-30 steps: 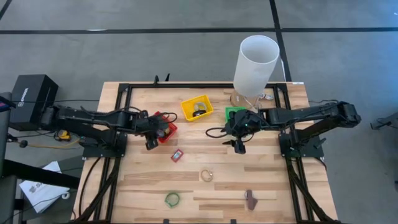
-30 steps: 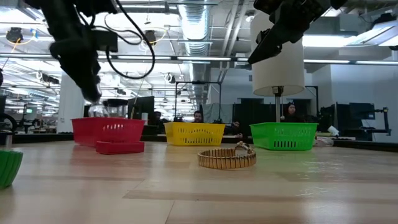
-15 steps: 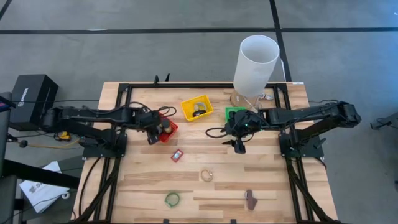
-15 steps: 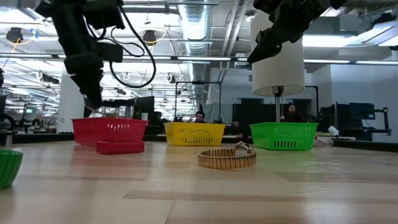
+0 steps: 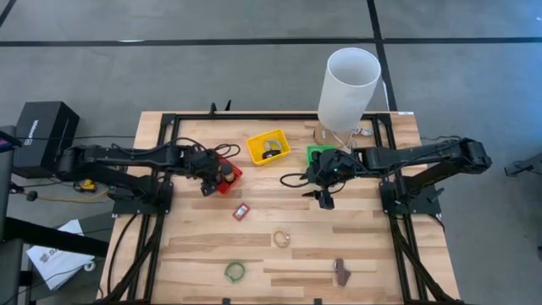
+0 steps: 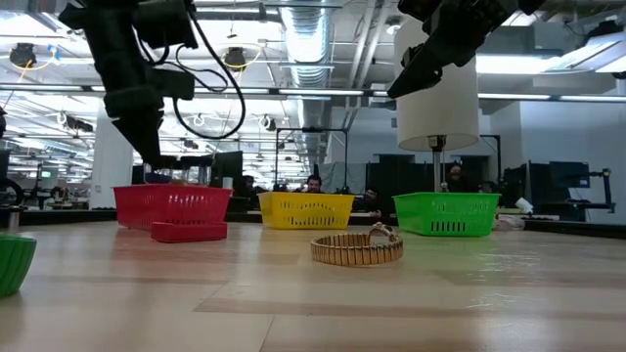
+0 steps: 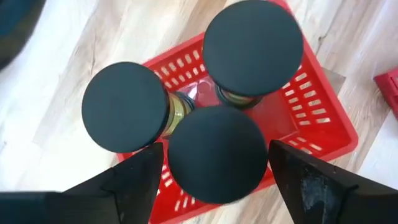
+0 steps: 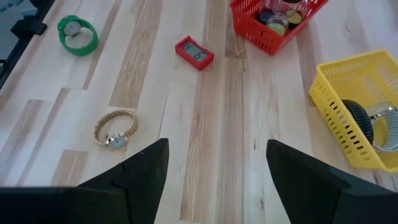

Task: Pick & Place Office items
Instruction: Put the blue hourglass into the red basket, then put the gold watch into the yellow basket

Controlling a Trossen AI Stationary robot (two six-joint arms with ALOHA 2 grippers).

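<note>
Inside the red bin [image 7: 323,134] three jars with black lids [image 7: 216,154] now sit packed together, and the nearest one lies free between my left gripper [image 7: 214,177] fingers, which have spread apart over the last second and hold nothing. A second ago those fingers were narrower and I was a little short of the bin; now I hang directly above it, so I judge that this jar was already in the bin and I have opened to grasp it. My right gripper [image 5: 325,196] waits wide open and empty above the table just in front of the green bin [image 5: 317,153], unchanged over the same second. Left to collect, as I read it, are the small red block [image 5: 241,212] just in front of the red bin, the gold watch [image 5: 281,239] near the table's middle, the green watch [image 5: 235,271] toward the front edge, and the brown clip [image 5: 341,270] further right along that edge. Beyond them, the yellow bin [image 5: 268,146] already holds a dark item and a silvery one. For room, the wood between the bins and the front edge is open, with the loose things well apart; the tall white cylinder [image 5: 347,87] stands close behind the green bin, and the green watch and clip lie near the edge.
</note>
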